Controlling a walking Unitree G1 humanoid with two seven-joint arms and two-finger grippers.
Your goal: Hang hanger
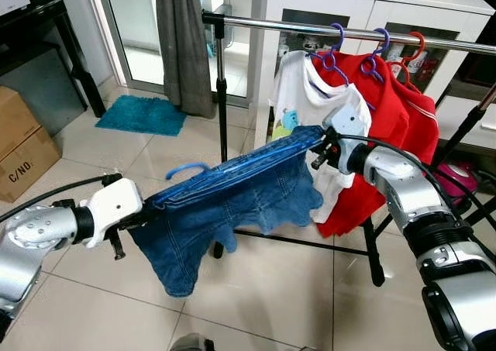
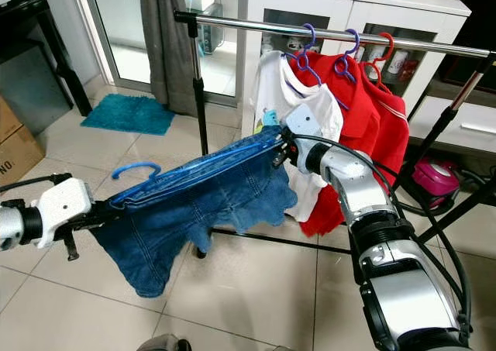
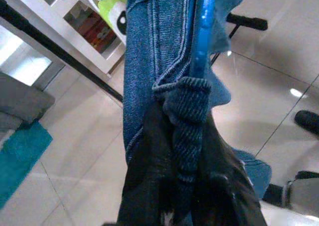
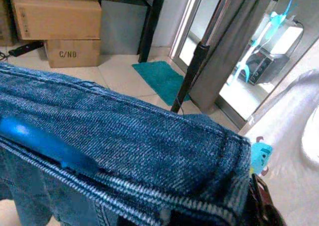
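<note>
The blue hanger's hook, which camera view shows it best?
The right eye view: the blue hanger's hook curves up clear against pale floor. The left eye view shows it too, nearer the rack's post. Both wrist views show just the hanger's blue bar against the denim shorts.

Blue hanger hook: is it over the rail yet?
No. The blue hanger's hook hangs free well below the rail, with the denim shorts stretched between the left gripper and right gripper.
</note>
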